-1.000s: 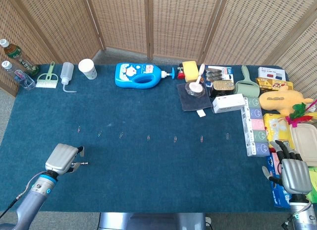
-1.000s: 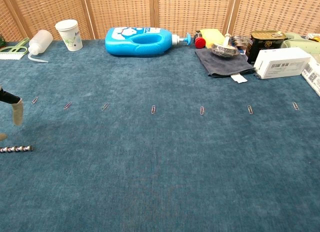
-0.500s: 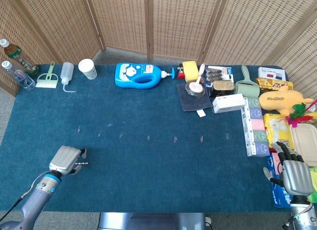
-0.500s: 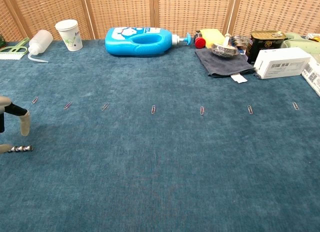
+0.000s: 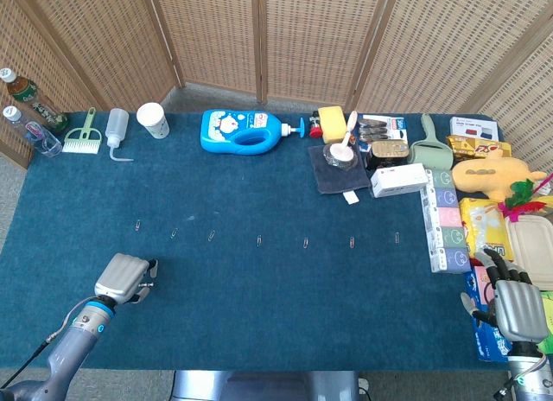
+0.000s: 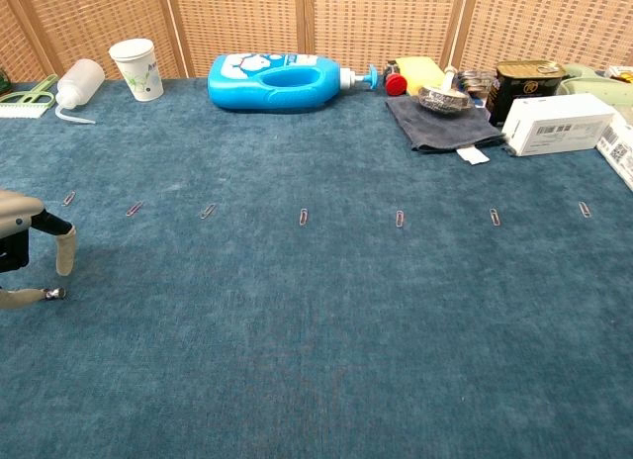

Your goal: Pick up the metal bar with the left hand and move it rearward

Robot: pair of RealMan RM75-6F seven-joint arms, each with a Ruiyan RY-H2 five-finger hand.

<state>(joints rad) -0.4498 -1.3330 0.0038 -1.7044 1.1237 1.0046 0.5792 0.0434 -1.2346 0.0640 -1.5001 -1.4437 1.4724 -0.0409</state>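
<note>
The metal bar (image 6: 54,294) is a short, knobbly silver rod lying on the blue cloth near the table's front left. In the chest view only its right tip shows. My left hand (image 5: 124,277) hangs right over it, palm down. One finger (image 6: 65,251) curls down just behind the bar and the thumb (image 6: 18,300) lies low along its near side; the two are still apart. In the head view the hand hides all but the bar's right tip. My right hand (image 5: 516,308) stays at the table's front right edge with its fingers spread and nothing in it.
A row of several paper clips (image 5: 259,240) runs across the table behind the left hand. Along the back stand a blue detergent bottle (image 5: 242,130), a paper cup (image 5: 154,119) and a squeeze bottle (image 5: 116,124). A grey cloth (image 5: 339,172), a white box (image 5: 399,180) and packets crowd the right.
My left hand has slid right and lowered over the metal bar, covering most of it, and its finger and thumb now bracket the bar. The right hand has stayed still.
</note>
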